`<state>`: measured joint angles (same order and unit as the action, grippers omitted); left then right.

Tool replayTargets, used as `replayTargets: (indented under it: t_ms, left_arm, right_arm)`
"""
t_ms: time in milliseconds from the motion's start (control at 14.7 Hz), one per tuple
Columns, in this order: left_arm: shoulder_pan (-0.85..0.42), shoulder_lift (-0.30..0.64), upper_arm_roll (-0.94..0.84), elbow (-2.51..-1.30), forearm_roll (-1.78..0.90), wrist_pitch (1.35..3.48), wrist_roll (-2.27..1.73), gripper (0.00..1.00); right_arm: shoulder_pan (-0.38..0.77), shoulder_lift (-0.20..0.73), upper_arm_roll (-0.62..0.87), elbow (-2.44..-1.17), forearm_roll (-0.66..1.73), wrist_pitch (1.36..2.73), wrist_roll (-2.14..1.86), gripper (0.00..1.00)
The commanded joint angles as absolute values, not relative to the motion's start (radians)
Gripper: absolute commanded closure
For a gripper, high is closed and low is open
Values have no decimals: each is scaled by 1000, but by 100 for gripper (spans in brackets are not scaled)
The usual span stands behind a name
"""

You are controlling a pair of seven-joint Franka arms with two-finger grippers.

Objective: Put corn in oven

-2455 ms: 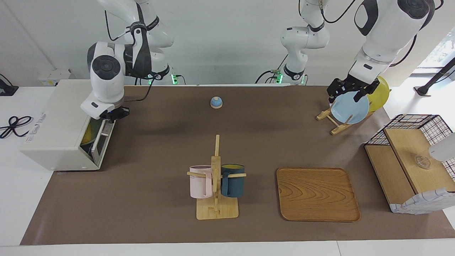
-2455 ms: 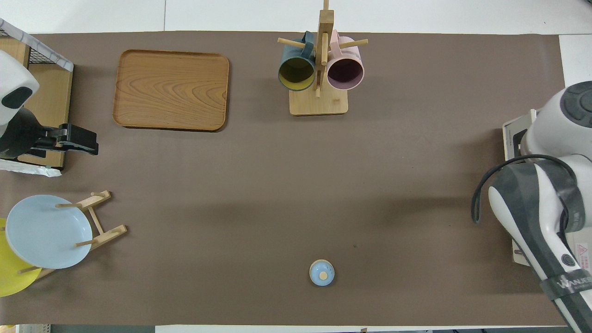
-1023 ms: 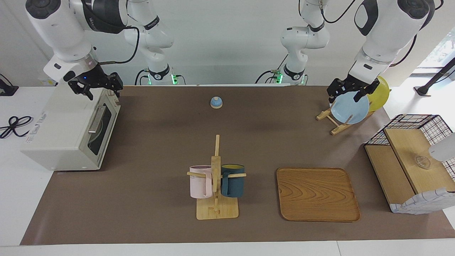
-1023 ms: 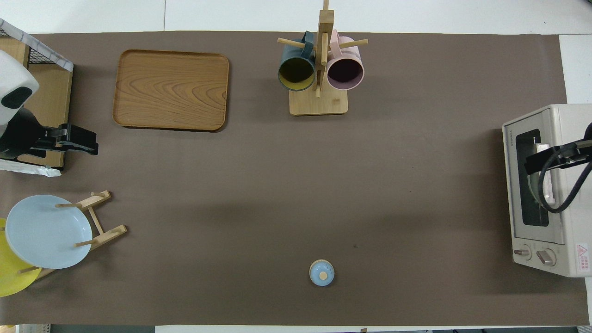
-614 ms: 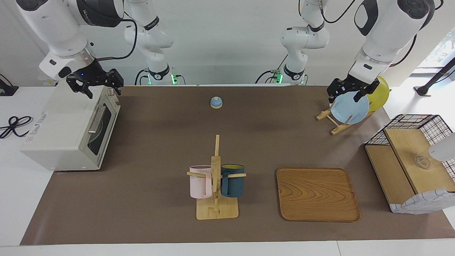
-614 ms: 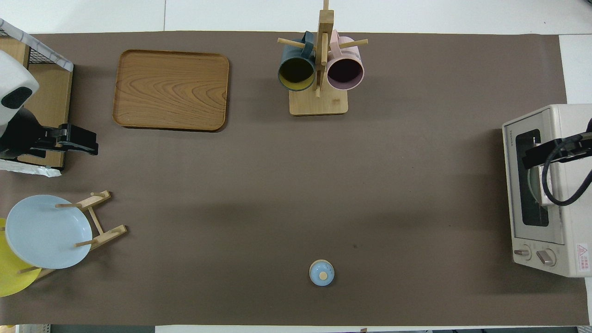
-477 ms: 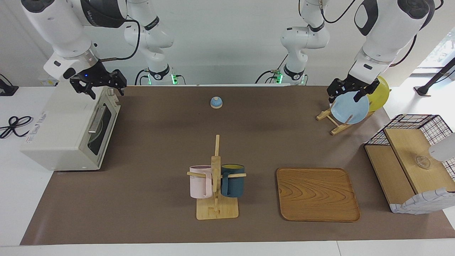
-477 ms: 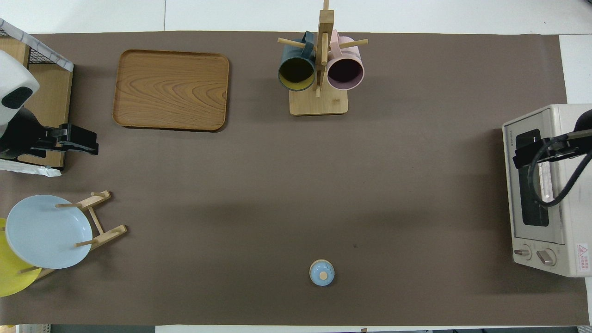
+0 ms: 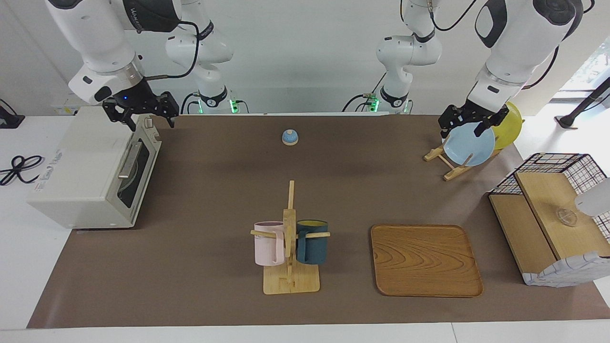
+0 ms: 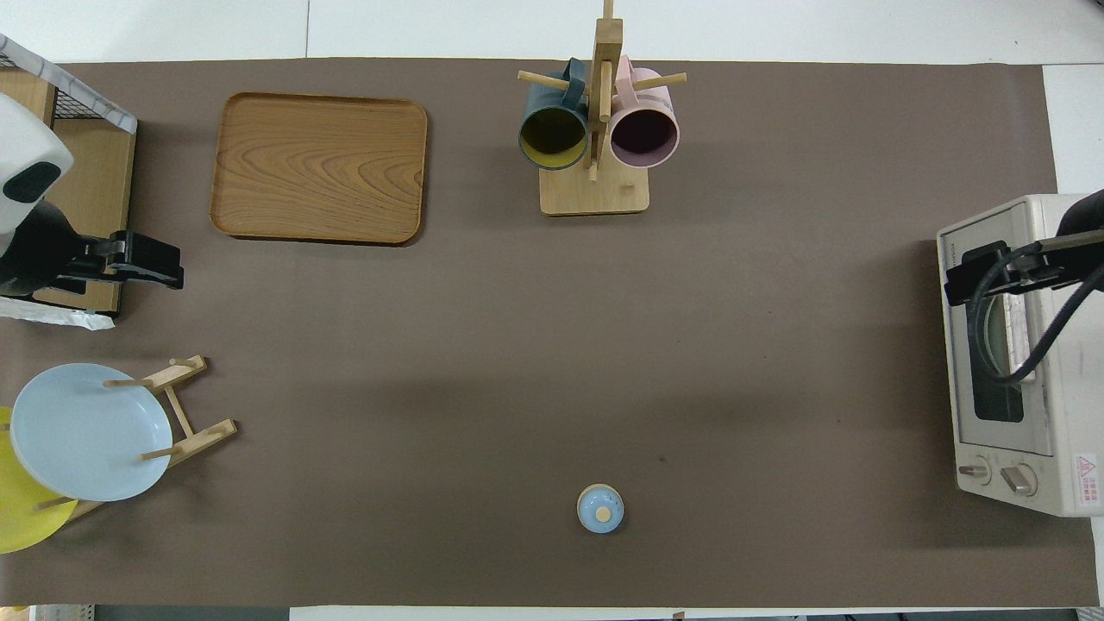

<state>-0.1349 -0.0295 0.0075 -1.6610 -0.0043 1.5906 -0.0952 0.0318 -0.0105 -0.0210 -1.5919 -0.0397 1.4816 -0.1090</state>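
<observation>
Cream-white toaster oven (image 9: 90,171) sitting door-closed, dark glass window, metal bar handle, right gripper (image 9: 141,113) hovering above it, jaws apart, left gripper (image 9: 469,125) waiting high beside blue plate (image 9: 469,144), jaws apart.

A plain white wall (image 9: 305,57) rises at twelve o'clock above the white bench (image 9: 19,267), which carries a brown mat (image 9: 214,190); daylight enters at two o'clock.

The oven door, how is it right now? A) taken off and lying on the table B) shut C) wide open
B, the oven door stands flat against the front with its handle up against it, and the right gripper hangs in the air over the oven's top corner, holding nothing.
</observation>
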Motion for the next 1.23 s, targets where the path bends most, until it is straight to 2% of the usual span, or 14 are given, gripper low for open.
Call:
replayTargets:
  t_ms: [0, 1159]
  left_arm:
    - [-121, -43, -2, -1678, 17, 1592, -91, 0]
    - [-121, -43, -2, -1678, 17, 1592, -91, 0]
  right_arm:
    - [-2, 8, 2, -1560, -44, 1457, -101, 0]
    - [-31, 8, 21, -1560, -14, 1470, -91, 0]
